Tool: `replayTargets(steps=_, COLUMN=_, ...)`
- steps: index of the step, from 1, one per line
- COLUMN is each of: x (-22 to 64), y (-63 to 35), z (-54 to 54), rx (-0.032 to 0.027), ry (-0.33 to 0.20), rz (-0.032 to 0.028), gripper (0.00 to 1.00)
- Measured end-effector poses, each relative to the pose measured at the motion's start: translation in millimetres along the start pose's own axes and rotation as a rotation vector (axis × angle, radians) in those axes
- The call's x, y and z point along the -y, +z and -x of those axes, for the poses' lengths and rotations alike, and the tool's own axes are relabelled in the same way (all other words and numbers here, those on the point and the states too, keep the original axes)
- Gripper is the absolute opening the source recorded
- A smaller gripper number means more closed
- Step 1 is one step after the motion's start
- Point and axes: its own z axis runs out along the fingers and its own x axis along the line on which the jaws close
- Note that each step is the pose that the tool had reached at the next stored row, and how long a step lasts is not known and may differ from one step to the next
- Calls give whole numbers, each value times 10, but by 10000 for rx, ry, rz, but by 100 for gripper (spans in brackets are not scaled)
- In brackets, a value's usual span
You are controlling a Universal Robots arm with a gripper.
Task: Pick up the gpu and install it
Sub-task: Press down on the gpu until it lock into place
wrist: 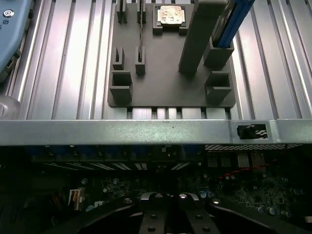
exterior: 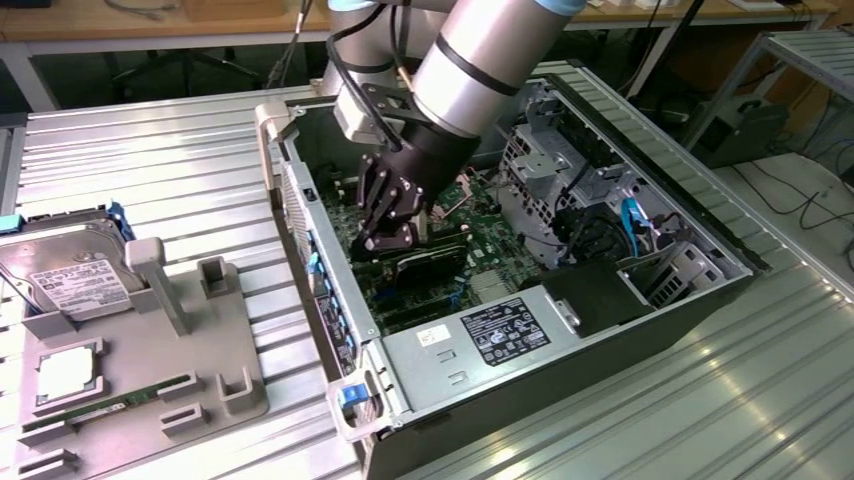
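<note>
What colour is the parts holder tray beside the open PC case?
Plain grey, clearest in the wrist view: parts holder tray.

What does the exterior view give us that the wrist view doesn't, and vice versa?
Exterior view alone: the arm reaching into the open PC case, the gripper shut, right at the gpu lying on the motherboard, the power supply, and the hard drive at the exterior view's left.
Wrist view alone: the case's top rail edge-on, and the motherboard close up.
Both: the grey parts fixture with its CPU, and the ribbed metal table.
</note>
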Motion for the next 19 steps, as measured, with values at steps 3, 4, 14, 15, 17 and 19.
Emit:
replayTargets(steps=3, x=0, y=1, z=23, rx=-35, ry=-86, rz=-512, gripper=11)
replayTargets(steps=4, x=1, y=2, z=25, rx=-37, ry=-95, rz=-611, gripper=11)
replayTargets(steps=14, x=-49, y=69, z=31, rx=-61, ry=-142, rz=-1424, gripper=11)
replayTargets(steps=15, x=-49, y=70, z=32, rx=-68, ry=-148, rz=-1569, gripper=11)
replayTargets(steps=17, x=-51, y=73, z=34, rx=-77, ry=-164, rz=-1875, gripper=11)
replayTargets(steps=19, x=-56, y=76, z=35, rx=-85, ry=-175, rz=-2108, gripper=11)
